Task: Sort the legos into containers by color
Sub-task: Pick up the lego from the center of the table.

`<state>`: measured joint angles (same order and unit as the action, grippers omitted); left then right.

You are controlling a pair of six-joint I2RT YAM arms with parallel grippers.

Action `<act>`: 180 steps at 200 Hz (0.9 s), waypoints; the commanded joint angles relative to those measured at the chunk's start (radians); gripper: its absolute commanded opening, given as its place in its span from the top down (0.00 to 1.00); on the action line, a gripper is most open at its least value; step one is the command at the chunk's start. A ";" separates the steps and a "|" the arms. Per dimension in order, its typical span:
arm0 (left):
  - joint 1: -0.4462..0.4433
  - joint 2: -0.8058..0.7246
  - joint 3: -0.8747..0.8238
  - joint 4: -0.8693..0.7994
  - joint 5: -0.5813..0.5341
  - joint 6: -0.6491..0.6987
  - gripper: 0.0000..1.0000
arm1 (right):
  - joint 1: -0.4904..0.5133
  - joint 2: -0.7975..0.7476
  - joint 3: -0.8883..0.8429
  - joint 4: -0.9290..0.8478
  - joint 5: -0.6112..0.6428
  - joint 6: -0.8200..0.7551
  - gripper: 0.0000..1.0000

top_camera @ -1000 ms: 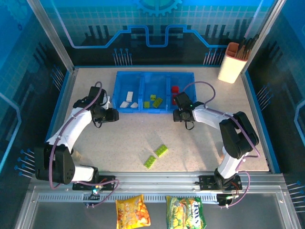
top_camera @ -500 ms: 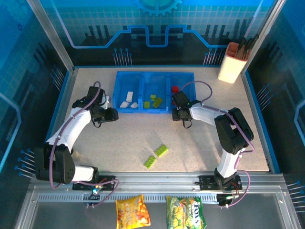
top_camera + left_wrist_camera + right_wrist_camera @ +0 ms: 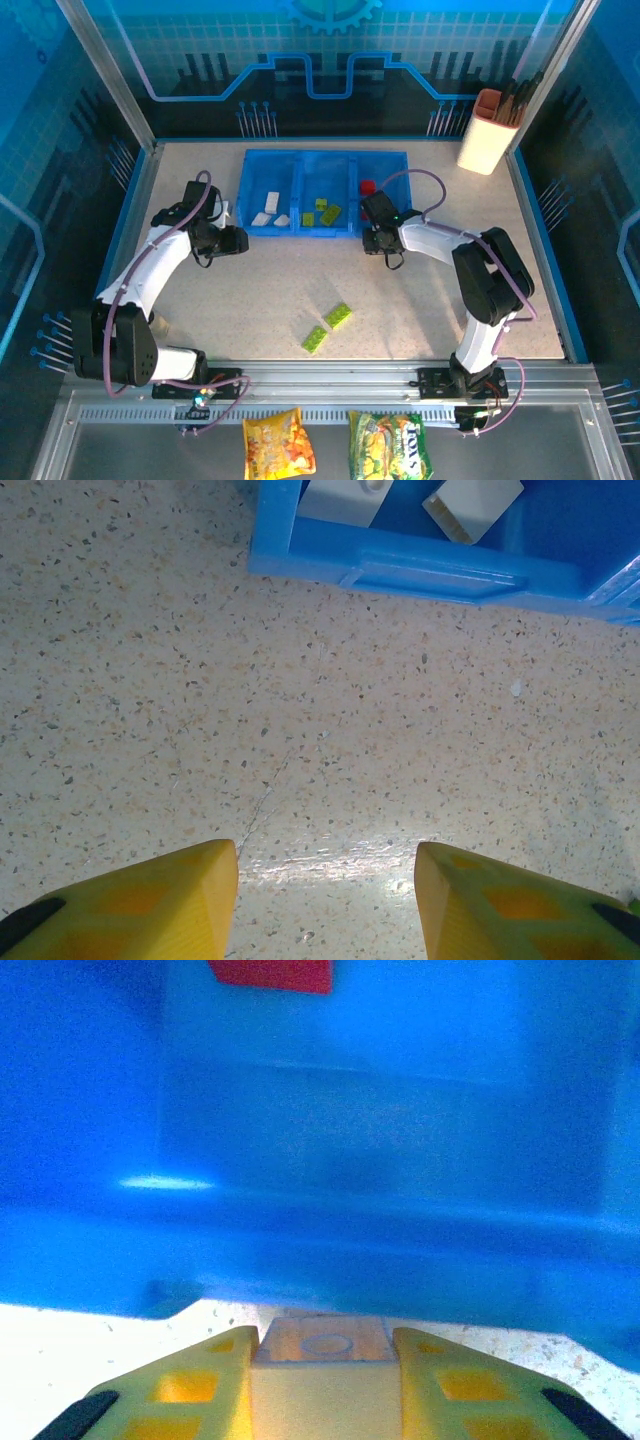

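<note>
The blue three-compartment tray (image 3: 300,233) holds white legos (image 3: 265,217) on the left, green ones (image 3: 326,210) in the middle and red ones (image 3: 367,186) on the right. Two lime green legos (image 3: 339,316) (image 3: 315,339) lie on the table in front. My right gripper (image 3: 372,232) sits against the tray's front wall (image 3: 380,1230), shut on a cream lego (image 3: 324,1380); a red lego (image 3: 270,974) shows beyond the wall. My left gripper (image 3: 240,241) (image 3: 326,880) hangs open over bare table by the tray's left front corner (image 3: 430,570), near two white legos (image 3: 340,498) (image 3: 472,505).
A white-and-orange cup of utensils (image 3: 487,130) stands at the back right. Two snack bags (image 3: 278,443) (image 3: 390,445) lie beyond the near rail. Frame posts and blue walls ring the table.
My right gripper has closed its fingers on the cream lego and shifted slightly left along the tray's front wall. The left arm has stayed still.
</note>
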<state>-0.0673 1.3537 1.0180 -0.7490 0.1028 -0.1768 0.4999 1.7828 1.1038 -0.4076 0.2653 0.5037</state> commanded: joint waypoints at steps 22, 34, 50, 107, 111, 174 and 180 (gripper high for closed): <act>0.011 -0.032 -0.010 0.014 0.020 0.014 0.49 | 0.065 -0.058 0.064 -0.073 0.036 0.004 0.66; 0.011 -0.037 -0.012 0.016 0.020 0.014 0.49 | 0.088 -0.057 0.085 -0.086 0.044 0.008 0.66; 0.011 -0.042 -0.013 0.015 0.023 0.014 0.49 | 0.128 -0.048 0.121 -0.103 0.053 0.016 0.66; 0.011 -0.062 -0.019 0.014 0.017 0.017 0.48 | 0.276 0.026 0.276 -0.152 0.085 0.035 0.66; 0.011 -0.062 -0.021 0.013 0.017 0.017 0.48 | 0.284 0.032 0.287 -0.152 0.085 0.035 0.66; 0.011 -0.057 -0.024 0.019 0.041 0.017 0.49 | 0.381 0.125 0.439 -0.121 0.074 0.040 0.66; 0.011 -0.055 -0.024 0.016 0.038 0.016 0.49 | 0.385 0.135 0.453 -0.113 0.070 0.037 0.66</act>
<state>-0.0673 1.3144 1.0107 -0.7433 0.1108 -0.1768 0.8577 1.8801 1.4895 -0.5262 0.3328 0.5335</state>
